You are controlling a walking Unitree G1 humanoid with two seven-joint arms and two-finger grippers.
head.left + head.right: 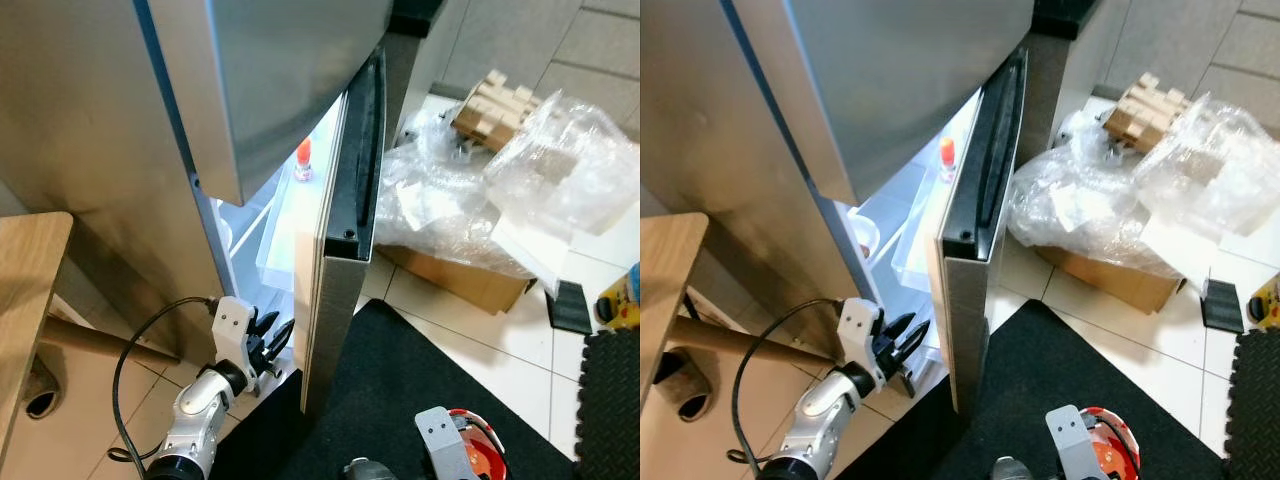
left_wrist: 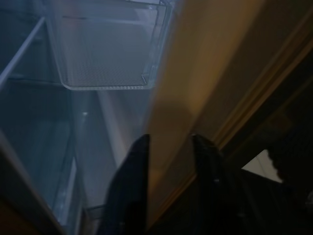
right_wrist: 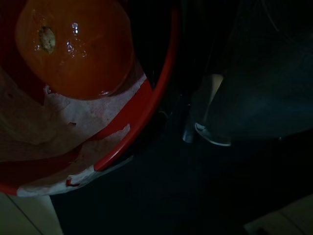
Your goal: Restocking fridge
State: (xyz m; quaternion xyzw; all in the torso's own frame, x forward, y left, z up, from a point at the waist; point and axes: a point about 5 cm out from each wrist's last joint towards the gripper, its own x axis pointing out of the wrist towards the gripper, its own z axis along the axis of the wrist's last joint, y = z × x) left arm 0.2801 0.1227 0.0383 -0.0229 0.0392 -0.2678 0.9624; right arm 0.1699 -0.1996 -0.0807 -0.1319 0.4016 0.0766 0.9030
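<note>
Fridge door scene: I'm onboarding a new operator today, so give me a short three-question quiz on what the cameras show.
1. True or false: the fridge door stands partly open.
2. Where is the left end effector?
A. At the lower edge of the door, by the lit interior
B. Resting on the wooden table
C. Inside the cardboard box
3. Fill in: the right wrist view shows an orange fruit in a ____ container.

Key: 1 true; 2 A; 3 red.
</note>
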